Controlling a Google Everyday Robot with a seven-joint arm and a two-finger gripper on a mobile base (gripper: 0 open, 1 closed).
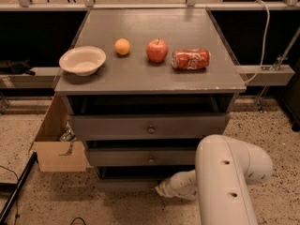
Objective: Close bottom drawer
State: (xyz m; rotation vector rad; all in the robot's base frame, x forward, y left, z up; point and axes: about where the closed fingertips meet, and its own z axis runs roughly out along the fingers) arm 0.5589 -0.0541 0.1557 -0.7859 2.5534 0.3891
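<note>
**Gripper low at the bottom drawer's front panel**

Your pale, rounded gripper (161,190) sits low down, just above the speckled terrazzo floor (262,125), at the end of a smooth white arm (229,172) that bulges into a thick cylinder to its right. You cannot tell from this view whether the gripper is open or closed.

The bottom drawer (126,184), a wide shallow box with a plain flat grey wooden front, lies immediately behind the gripper. The gripper's tip meets the lower edge of that panel near its middle; actual contact is hard to confirm. A dark gap shows along the top of the panel.

Directly above the gripper comes the middle grey drawer (136,157) with its small round knob (151,159), and above that the widest top grey drawer (140,125), which also has a round knob.

Higher up, on the matte grey cabinet top (150,81), stand four things in a row:
- a shallow cream bowl (82,60), up and to the left
- a small round orange (122,46)
- a glossy red apple (157,50), almost straight above
- a dented red soda can (191,59), on its side, up and to the right

Far left of the gripper an open brown cardboard box (58,149) rests against the cabinet's side.
</note>
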